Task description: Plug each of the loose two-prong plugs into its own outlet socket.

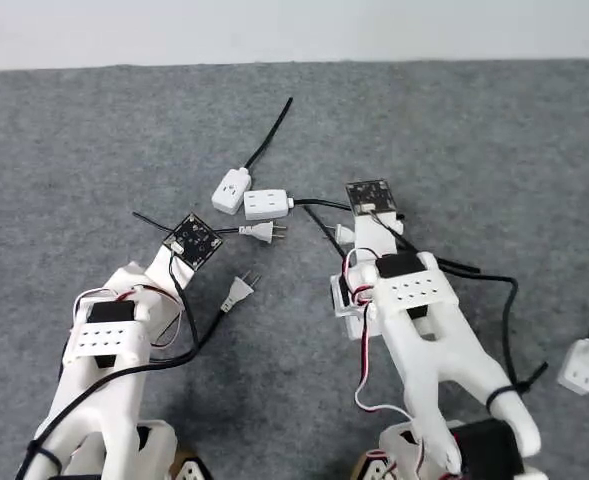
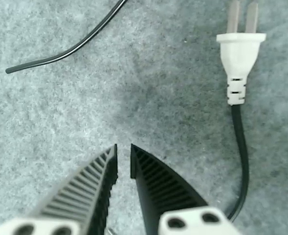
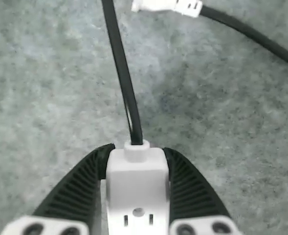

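My right gripper (image 3: 134, 152) is shut on a white outlet socket (image 3: 136, 181), and the socket's black cable (image 3: 124, 83) runs away over the carpet. In the high view the right arm (image 1: 404, 290) sits mid-table. Two more white sockets (image 1: 231, 190) (image 1: 267, 204) lie side by side ahead of the arms. Two loose white two-prong plugs (image 1: 257, 232) (image 1: 237, 293) lie between the arms. My left gripper (image 2: 123, 149) hovers over bare carpet, shut on nothing. One plug (image 2: 240, 54) lies ahead of it and to one side, prongs pointing away.
A loose black cable end (image 2: 60, 54) lies on the grey carpet near the left gripper. A white strain-relief piece (image 3: 168, 6) with a black cable lies beyond the held socket. Other white sockets (image 1: 582, 365) sit at the table's right edge. Black cables trail around the right arm.
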Robot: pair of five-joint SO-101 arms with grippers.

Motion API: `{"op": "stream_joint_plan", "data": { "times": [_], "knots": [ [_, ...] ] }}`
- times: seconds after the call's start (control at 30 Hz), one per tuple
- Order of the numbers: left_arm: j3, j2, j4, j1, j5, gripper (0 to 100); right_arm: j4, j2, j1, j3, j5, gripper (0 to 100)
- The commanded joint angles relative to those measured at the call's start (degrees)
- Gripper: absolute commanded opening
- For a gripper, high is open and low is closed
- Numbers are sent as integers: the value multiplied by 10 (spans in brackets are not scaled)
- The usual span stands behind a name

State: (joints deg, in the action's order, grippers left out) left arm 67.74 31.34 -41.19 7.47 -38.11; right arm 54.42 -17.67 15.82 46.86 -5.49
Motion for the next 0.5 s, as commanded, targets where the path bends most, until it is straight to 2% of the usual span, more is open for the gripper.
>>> {"op": "stream_joint_plan", "data": {
  "times": [0.0, 0.13, 0.47],
  "knots": [
    [-14, 11, 15, 3, 9, 45, -15, 21, -11, -4, -7, 149],
    [-14, 11, 15, 3, 9, 45, 7, 47, -9, -29, -4, 282],
    [-14, 11, 14, 3, 9, 45, 80, -31, -34, -37, -3, 287]
  ]
}}
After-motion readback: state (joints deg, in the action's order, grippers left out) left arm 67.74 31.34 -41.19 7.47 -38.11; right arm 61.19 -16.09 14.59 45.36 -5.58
